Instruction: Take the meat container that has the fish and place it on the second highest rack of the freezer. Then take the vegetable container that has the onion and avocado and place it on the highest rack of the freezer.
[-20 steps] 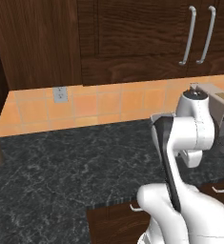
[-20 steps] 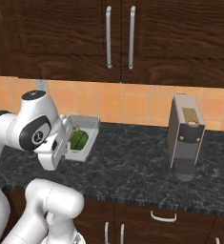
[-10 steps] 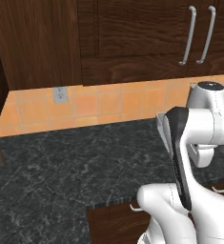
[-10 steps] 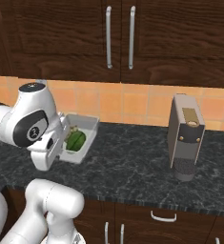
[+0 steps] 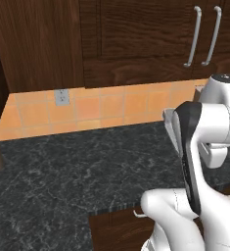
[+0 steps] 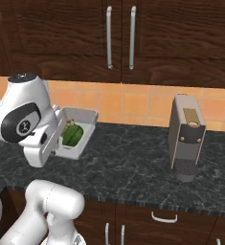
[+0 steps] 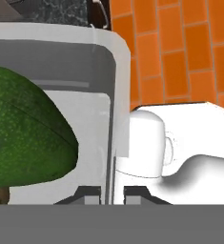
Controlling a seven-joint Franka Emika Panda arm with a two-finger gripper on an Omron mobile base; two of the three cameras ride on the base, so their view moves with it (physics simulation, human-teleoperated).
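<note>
Nearest, in the hand view, the gripper (image 7: pixel 112 193) is clamped shut on the side wall of the white vegetable container (image 7: pixel 114 95), w/ the dark green avocado (image 7: pixel 25 128) inside. In the right base view the container (image 6: pixel 74 135) hangs tilted, lifted above the dark counter (image 6: pixel 133 167), beside the arm. Farther back: a grey coffee machine (image 6: pixel 185 138), orange tile backsplash, dark wood cabinets. Judging by this, the 2nd pick-up is done; placing on the freezer's top rack remains. Fish step can't be judged.
</note>
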